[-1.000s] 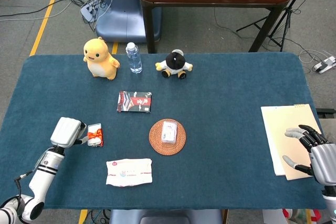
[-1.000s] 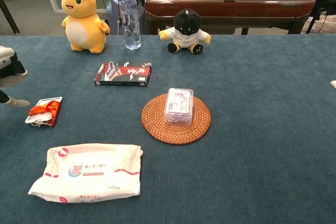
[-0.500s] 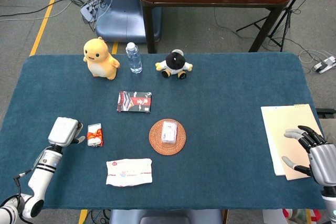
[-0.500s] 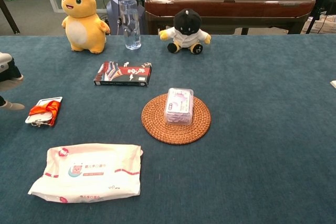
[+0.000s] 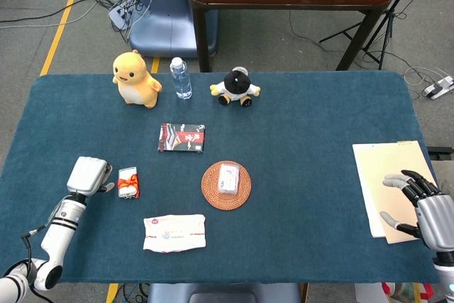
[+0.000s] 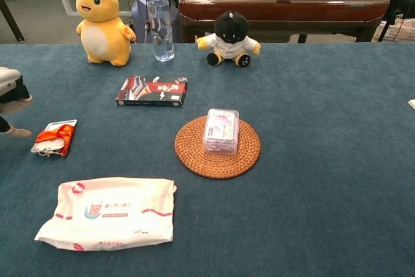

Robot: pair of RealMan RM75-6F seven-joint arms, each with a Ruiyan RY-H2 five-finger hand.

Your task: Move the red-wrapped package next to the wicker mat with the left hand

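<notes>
Red-wrapped package: small, orange-red ribbon across it, lying flat on the blue bench, well to the left of the wicker mat.

Head view. Left robot hand sits just beside the package on its left, fingers pointing toward it, nothing held. Whether a fingertip touches the wrapper cannot be told. Step judged: reach and grasp, not yet made. Next move calls for closing on the package across its short sides, lifting clear, then carrying it right and setting it down near the mat rim, clear of the white wipes pack in front. Mat carries a small pale box. Right robot hand hovers at the bench edge over a tan folder, fingers spread, empty.

Chest view. Package shows the ribbon plainly; mat lies to its right. Left robot hand is cut off by the frame edge, so its finger spread is hard to read here. Right robot hand is out of frame.
</notes>
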